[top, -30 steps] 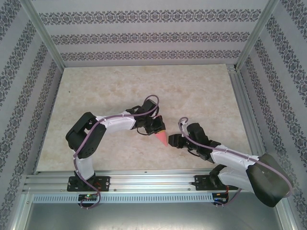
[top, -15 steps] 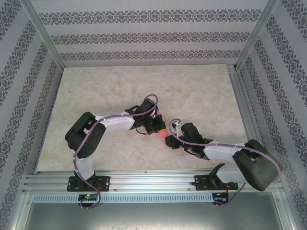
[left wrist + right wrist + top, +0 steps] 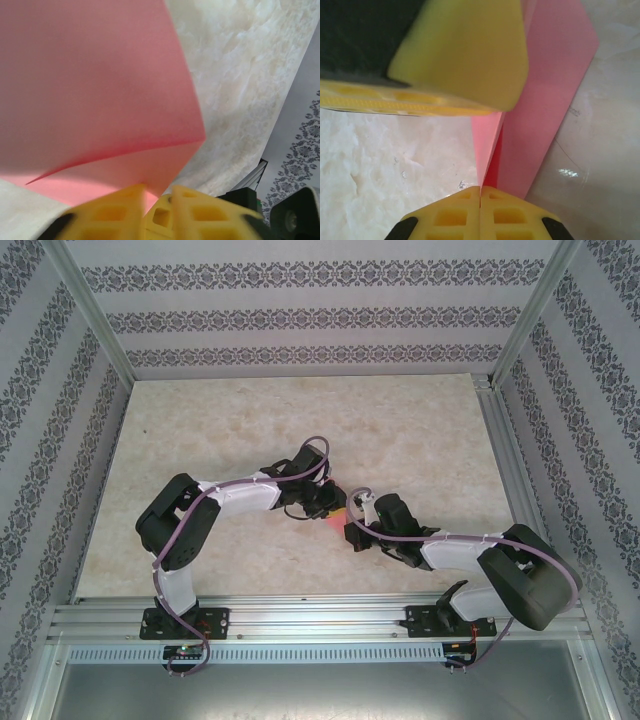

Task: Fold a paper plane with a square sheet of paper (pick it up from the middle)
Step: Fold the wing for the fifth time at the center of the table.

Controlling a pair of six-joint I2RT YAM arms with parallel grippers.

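one paper plane [image 3: 547,95] in right pincer [image 3: 480,194]

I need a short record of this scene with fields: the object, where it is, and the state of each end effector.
object: pink folded paper
place: between the two arms, over the middle of the table
left end effector: fingers slightly apart, paper edge in the gap
right end effector: shut on the paper
fold: layers meeting along a lengthwise crease, seen in the right wrist view
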